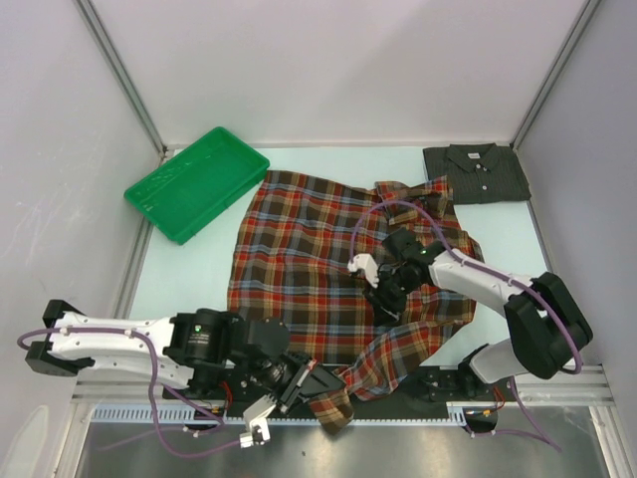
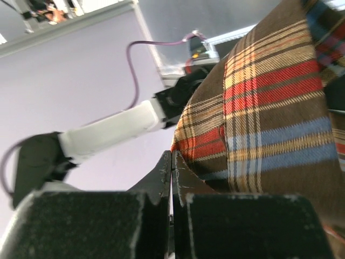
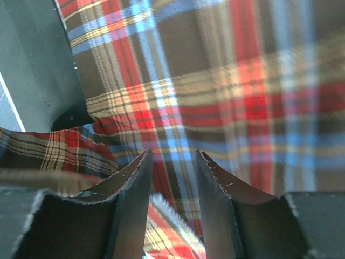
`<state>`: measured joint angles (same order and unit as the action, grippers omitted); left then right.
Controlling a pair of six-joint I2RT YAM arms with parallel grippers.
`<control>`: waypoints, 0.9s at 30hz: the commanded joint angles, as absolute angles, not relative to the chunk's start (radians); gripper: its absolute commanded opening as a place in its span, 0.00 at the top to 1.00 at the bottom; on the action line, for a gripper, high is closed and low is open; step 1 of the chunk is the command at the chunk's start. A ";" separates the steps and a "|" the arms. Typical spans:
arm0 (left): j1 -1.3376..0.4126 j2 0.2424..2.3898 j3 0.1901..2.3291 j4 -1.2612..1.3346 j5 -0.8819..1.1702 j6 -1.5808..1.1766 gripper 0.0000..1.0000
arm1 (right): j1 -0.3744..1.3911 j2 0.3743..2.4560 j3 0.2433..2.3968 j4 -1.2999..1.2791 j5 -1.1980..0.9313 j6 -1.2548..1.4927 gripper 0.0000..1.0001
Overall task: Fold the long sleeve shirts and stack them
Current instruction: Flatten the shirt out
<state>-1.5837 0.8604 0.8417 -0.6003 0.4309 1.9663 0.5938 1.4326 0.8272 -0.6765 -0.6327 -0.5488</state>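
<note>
Mid-table plaid shirt (image 1: 299,249) is being folded: left gripper (image 2: 172,162) pinches its near sleeve (image 1: 383,363), right gripper (image 3: 172,156) half-spread on the body, hold unclear; next, likely let go of the sleeve near the front edge

The plaid shirt (image 1: 299,269) covers mid-table; the green tray (image 1: 197,184) blocks the far left, the folded charcoal shirt (image 1: 476,172) the far right. Bare table (image 1: 184,284) lies left of the plaid.

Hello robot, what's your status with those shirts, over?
Left gripper shut on sleeve of plaid shirt, near edge. Right gripper part open on its middle, grip unclear. Grey shirt folded, far right corner. Nothing blocking.
</note>
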 commanded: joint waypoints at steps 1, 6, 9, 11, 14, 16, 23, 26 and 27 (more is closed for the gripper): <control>-1.614 0.833 0.884 -0.555 0.416 2.103 1.00 | 0.702 1.451 0.835 -0.632 -0.602 -0.538 0.59; -1.638 0.819 0.879 -0.541 0.385 2.086 1.00 | 0.762 1.422 0.842 -0.731 -0.581 -0.597 0.64; -1.641 0.799 0.868 -0.540 0.373 2.042 1.00 | 0.758 1.337 0.831 -0.918 -0.546 -0.721 0.67; -1.644 0.790 0.858 -0.538 0.354 1.981 1.00 | 0.701 1.289 0.818 -1.045 -0.552 -0.863 0.74; -1.644 0.795 0.836 -0.548 0.304 1.816 1.00 | 0.689 1.246 0.848 -1.100 -0.454 -0.906 0.76; -1.637 0.801 0.810 -0.552 0.229 1.665 1.00 | 0.625 1.238 0.886 -1.123 -0.457 -0.893 0.76; -1.269 0.814 0.729 -0.445 0.266 0.978 0.49 | 0.232 1.288 1.067 -1.091 -0.578 -0.828 0.61; -1.039 0.914 0.750 -0.356 0.210 0.782 0.34 | 0.105 1.386 1.126 -1.045 -0.578 -0.770 0.57; -0.966 1.013 0.829 -0.409 0.241 0.749 0.31 | 0.071 1.413 1.178 -1.031 -0.603 -0.753 0.52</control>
